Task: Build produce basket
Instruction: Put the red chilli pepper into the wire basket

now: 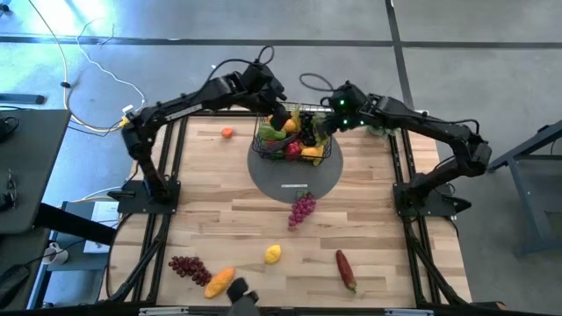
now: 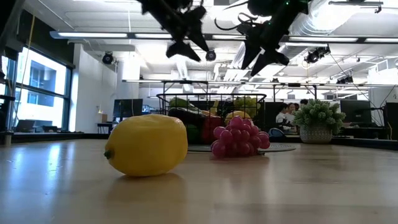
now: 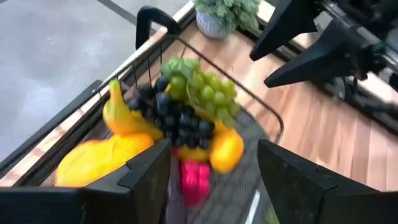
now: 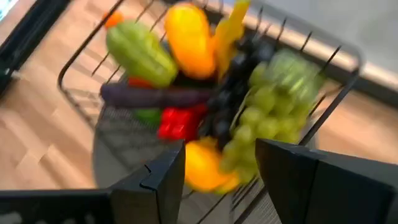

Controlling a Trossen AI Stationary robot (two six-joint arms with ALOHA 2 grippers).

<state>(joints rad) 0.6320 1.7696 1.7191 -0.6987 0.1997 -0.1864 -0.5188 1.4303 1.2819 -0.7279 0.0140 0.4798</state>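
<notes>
Upper centre: basket (image 1: 293, 140) (produce inside) flanked by left gripper (image 1: 279, 117) and right gripper (image 1: 321, 128), both open, empty; lower tabletop mostly bare.

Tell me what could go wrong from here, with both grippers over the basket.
1. The left gripper and right gripper hang close together above the basket, both open and empty; they might collide.
2. The basket looks heaped already, so another piece could roll off.
3. The pink grapes lie against the grey disc, where a pick might nudge the disc.
</notes>
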